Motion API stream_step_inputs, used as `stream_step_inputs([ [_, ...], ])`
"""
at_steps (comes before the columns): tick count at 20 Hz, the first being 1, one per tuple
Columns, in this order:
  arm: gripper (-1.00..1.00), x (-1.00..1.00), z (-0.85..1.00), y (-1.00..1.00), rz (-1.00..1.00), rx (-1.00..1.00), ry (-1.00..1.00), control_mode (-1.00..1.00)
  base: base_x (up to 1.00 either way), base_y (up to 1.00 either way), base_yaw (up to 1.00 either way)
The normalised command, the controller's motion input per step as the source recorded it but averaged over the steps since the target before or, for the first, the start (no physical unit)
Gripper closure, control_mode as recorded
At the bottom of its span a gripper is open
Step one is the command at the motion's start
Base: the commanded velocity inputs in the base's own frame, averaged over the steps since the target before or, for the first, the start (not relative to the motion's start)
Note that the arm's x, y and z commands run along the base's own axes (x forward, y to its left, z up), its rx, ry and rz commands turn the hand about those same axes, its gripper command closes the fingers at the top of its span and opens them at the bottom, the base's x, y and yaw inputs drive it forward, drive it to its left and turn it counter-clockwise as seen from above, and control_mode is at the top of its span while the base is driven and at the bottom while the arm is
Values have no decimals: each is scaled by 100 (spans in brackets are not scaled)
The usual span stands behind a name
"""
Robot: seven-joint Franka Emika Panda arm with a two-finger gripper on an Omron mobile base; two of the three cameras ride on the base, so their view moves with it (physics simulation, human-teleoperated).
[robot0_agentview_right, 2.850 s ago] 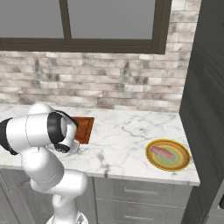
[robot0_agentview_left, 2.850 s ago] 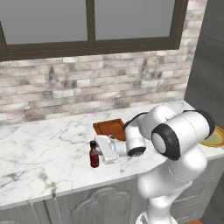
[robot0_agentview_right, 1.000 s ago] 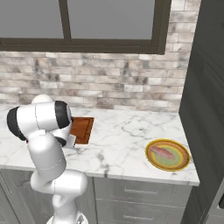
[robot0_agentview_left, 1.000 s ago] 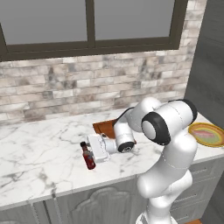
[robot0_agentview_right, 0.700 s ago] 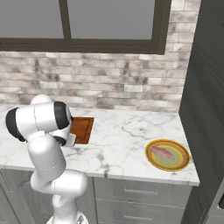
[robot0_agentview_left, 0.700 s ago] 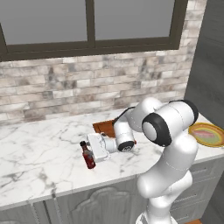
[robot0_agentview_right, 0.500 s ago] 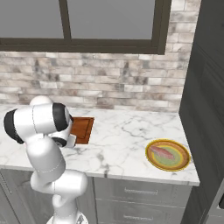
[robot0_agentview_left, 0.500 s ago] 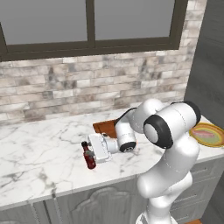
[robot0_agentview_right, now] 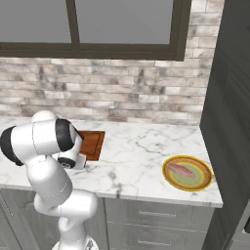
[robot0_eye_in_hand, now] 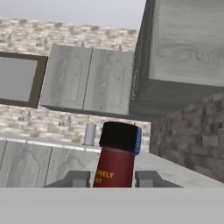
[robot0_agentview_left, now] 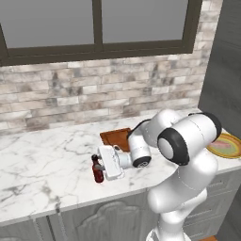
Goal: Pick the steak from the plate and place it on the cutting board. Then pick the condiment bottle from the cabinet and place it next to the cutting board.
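The gripper [robot0_agentview_left: 100, 165] has slid a little left along the counter [robot0_agentview_left: 42, 164] and its fingers seem clamped on the condiment bottle [robot0_agentview_left: 98, 170] — standing upright just left of the cutting board [robot0_agentview_left: 116, 137]. Farther off, the steak [robot0_agentview_right: 184, 171] lies on the plate [robot0_agentview_right: 204, 183] — that job isn't done.

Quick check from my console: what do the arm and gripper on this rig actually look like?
The arm is glossy white with rounded, bulbous links and dark, near-black bands and caps at the joints; no loose cables can be made out, but there is a small white marking on the dark wrist cap. The gripper has a boxy white hand body. In the hand view its two fingertips are small, square-edged grey blocks.
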Motion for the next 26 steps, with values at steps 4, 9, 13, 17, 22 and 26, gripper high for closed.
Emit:
stream_step_inputs([
  [4,100,-17,-22,-11,0,0,-6,-100,0,0,0],
  [9,100,-16,-17,-18,0,0,-5,-100,0,0,0],
  [13,100,-10,-12,-32,0,3,-4,-100,0,0,0],
  [17,100,-8,-15,-31,0,3,-4,-100,0,0,0],
  [22,100,0,-23,-20,0,1,0,-100,0,0,0],
  [26,100,0,-24,-3,0,0,0,-100,0,0,0],
])
